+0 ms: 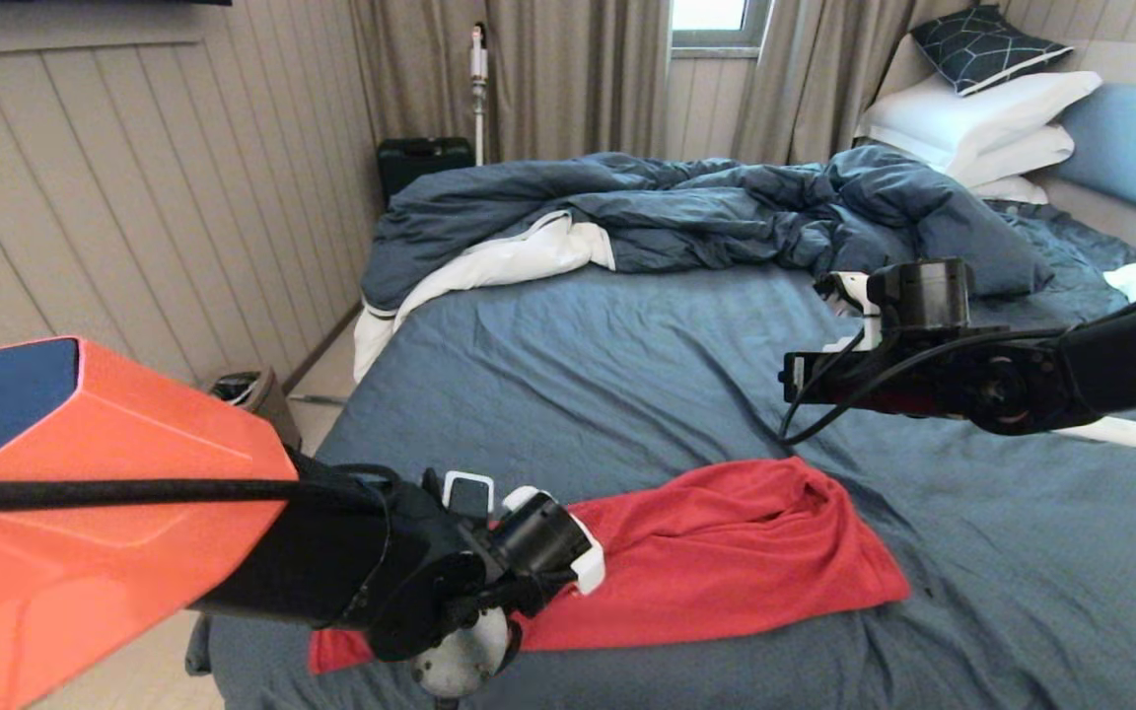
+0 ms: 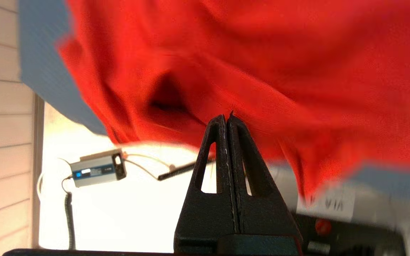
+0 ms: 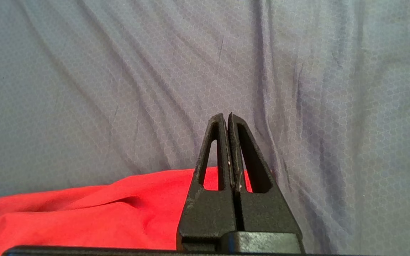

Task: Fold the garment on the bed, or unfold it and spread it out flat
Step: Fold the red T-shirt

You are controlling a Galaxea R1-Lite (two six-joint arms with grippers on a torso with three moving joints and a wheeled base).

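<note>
The red garment (image 1: 726, 562) lies bunched across the front of the bed (image 1: 578, 375), on the slate-blue sheet. My left arm (image 1: 410, 572) reaches over its left end at the bed's front edge. In the left wrist view the left gripper (image 2: 227, 115) is shut, its tips pressed into a fold of the garment (image 2: 262, 64), with creases running to them. My right arm (image 1: 933, 345) hangs above the sheet beyond the garment. The right gripper (image 3: 226, 115) is shut with nothing in it, above bare sheet just past the garment's (image 3: 84, 217) edge.
A rumpled dark blue duvet (image 1: 706, 207) fills the far half of the bed. White pillows (image 1: 982, 108) and a patterned cushion (image 1: 987, 44) sit at the headboard on the right. A small bin (image 1: 248, 390), a black case (image 1: 425, 163) and a grey box with cables (image 2: 98, 167) are on the floor.
</note>
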